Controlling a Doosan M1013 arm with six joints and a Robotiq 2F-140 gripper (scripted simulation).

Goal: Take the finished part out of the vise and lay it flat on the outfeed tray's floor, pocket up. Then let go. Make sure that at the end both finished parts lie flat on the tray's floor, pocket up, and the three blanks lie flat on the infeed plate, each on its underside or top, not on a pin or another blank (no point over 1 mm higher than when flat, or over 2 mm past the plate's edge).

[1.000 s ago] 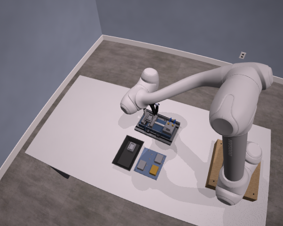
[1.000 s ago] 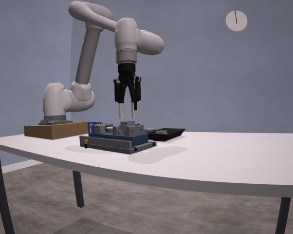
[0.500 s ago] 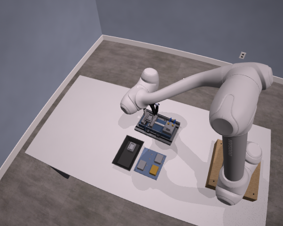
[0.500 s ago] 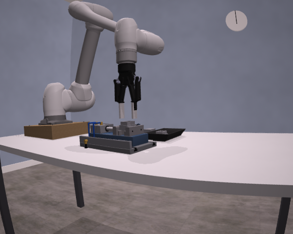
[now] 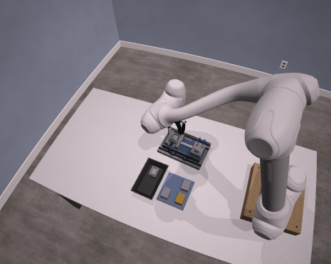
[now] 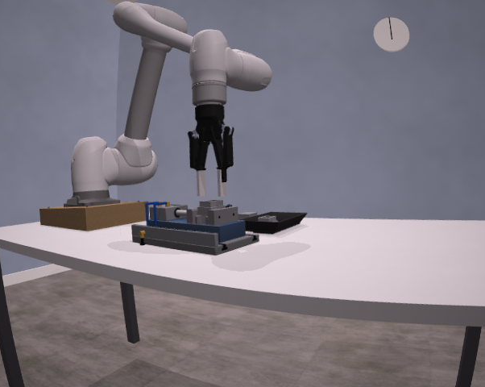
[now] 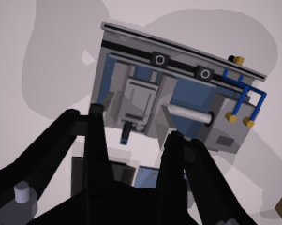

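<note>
The arm reaches out from its base, wrist pointing straight down; the claw [image 6: 210, 192] hangs just above the part [image 6: 210, 204] in the vise [image 6: 192, 237], fingers partly apart, empty.

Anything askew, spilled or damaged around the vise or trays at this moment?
Nothing stands out. The part sits square in the vise, the gripper hangs part-open above it, and the outfeed tray already holds one part lying flat.
</note>
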